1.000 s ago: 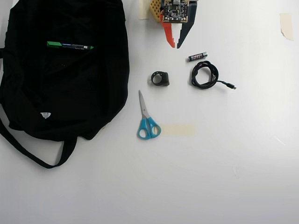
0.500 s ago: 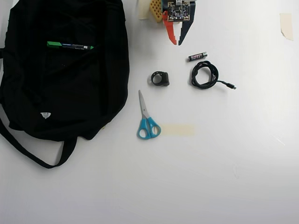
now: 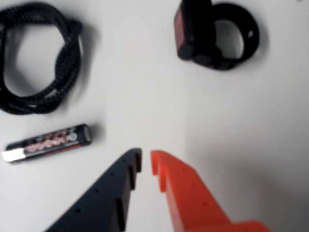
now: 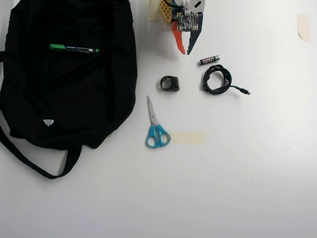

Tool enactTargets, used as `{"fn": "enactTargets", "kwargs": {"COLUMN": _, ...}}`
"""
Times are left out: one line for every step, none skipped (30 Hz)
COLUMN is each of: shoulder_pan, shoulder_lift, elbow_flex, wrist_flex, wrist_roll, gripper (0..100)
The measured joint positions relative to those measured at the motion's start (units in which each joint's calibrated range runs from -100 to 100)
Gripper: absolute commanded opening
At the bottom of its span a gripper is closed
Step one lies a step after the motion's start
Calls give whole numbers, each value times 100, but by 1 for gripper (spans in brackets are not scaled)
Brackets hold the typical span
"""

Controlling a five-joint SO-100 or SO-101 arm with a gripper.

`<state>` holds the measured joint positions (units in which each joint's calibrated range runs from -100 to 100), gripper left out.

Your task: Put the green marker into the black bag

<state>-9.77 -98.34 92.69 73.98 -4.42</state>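
Observation:
The green marker (image 4: pixel 74 48) lies flat on top of the black bag (image 4: pixel 59 109) near the bag's upper part in the overhead view, green cap to the left. The bag fills the left side of the table; its white triangular tag (image 4: pixel 48 122) shows lower down. My gripper (image 4: pixel 185 51) is at the top centre, well to the right of the bag, empty, its orange and dark fingers nearly together. In the wrist view the gripper (image 3: pixel 146 159) hovers over bare table with a narrow gap between the tips. The marker and bag are out of the wrist view.
A small black battery (image 4: pixel 209 60) (image 3: pixel 48 142) lies just right of the gripper. A coiled black cable (image 4: pixel 217 80) (image 3: pixel 36 58), a small black ring-shaped device (image 4: pixel 170 83) (image 3: pixel 215 34), blue-handled scissors (image 4: pixel 155 126) and a strip of tape (image 4: pixel 188 138) lie on the white table.

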Motion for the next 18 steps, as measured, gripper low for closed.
{"fn": "enactTargets", "kwargs": {"shoulder_pan": 15, "shoulder_lift": -25, "elbow_flex": 39, "wrist_flex": -34, "wrist_roll": 0, "gripper": 2}}
{"fn": "enactTargets", "kwargs": {"shoulder_pan": 29, "shoulder_lift": -42, "elbow_flex": 181, "wrist_flex": -77, "wrist_roll": 0, "gripper": 2}}
{"fn": "enactTargets", "kwargs": {"shoulder_pan": 22, "shoulder_lift": -42, "elbow_flex": 299, "wrist_flex": -146, "wrist_roll": 0, "gripper": 2}}
{"fn": "enactTargets", "kwargs": {"shoulder_pan": 22, "shoulder_lift": -42, "elbow_flex": 393, "wrist_flex": -232, "wrist_roll": 0, "gripper": 2}}
{"fn": "enactTargets", "kwargs": {"shoulder_pan": 22, "shoulder_lift": -42, "elbow_flex": 456, "wrist_flex": -249, "wrist_roll": -5, "gripper": 2}}
{"fn": "enactTargets", "kwargs": {"shoulder_pan": 22, "shoulder_lift": -42, "elbow_flex": 464, "wrist_flex": -249, "wrist_roll": -10, "gripper": 2}}
{"fn": "enactTargets", "kwargs": {"shoulder_pan": 22, "shoulder_lift": -42, "elbow_flex": 487, "wrist_flex": -266, "wrist_roll": -10, "gripper": 2}}
{"fn": "enactTargets", "kwargs": {"shoulder_pan": 22, "shoulder_lift": -42, "elbow_flex": 495, "wrist_flex": -283, "wrist_roll": -20, "gripper": 2}}
{"fn": "enactTargets", "kwargs": {"shoulder_pan": 22, "shoulder_lift": -42, "elbow_flex": 495, "wrist_flex": -283, "wrist_roll": -20, "gripper": 2}}
{"fn": "enactTargets", "kwargs": {"shoulder_pan": 22, "shoulder_lift": -42, "elbow_flex": 495, "wrist_flex": -283, "wrist_roll": -20, "gripper": 2}}
{"fn": "enactTargets", "kwargs": {"shoulder_pan": 29, "shoulder_lift": -42, "elbow_flex": 495, "wrist_flex": -283, "wrist_roll": -20, "gripper": 2}}
{"fn": "enactTargets", "kwargs": {"shoulder_pan": 37, "shoulder_lift": -42, "elbow_flex": 495, "wrist_flex": -283, "wrist_roll": -20, "gripper": 2}}
{"fn": "enactTargets", "kwargs": {"shoulder_pan": 44, "shoulder_lift": -42, "elbow_flex": 495, "wrist_flex": -283, "wrist_roll": -20, "gripper": 2}}
{"fn": "enactTargets", "kwargs": {"shoulder_pan": 59, "shoulder_lift": -42, "elbow_flex": 495, "wrist_flex": -283, "wrist_roll": -20, "gripper": 2}}
{"fn": "enactTargets", "kwargs": {"shoulder_pan": 81, "shoulder_lift": -42, "elbow_flex": 495, "wrist_flex": -283, "wrist_roll": -20, "gripper": 2}}
{"fn": "enactTargets", "kwargs": {"shoulder_pan": 96, "shoulder_lift": -42, "elbow_flex": 495, "wrist_flex": -283, "wrist_roll": -20, "gripper": 2}}
{"fn": "enactTargets", "kwargs": {"shoulder_pan": 96, "shoulder_lift": -42, "elbow_flex": 495, "wrist_flex": -283, "wrist_roll": -20, "gripper": 2}}
{"fn": "enactTargets", "kwargs": {"shoulder_pan": 96, "shoulder_lift": -42, "elbow_flex": 495, "wrist_flex": -283, "wrist_roll": -20, "gripper": 2}}
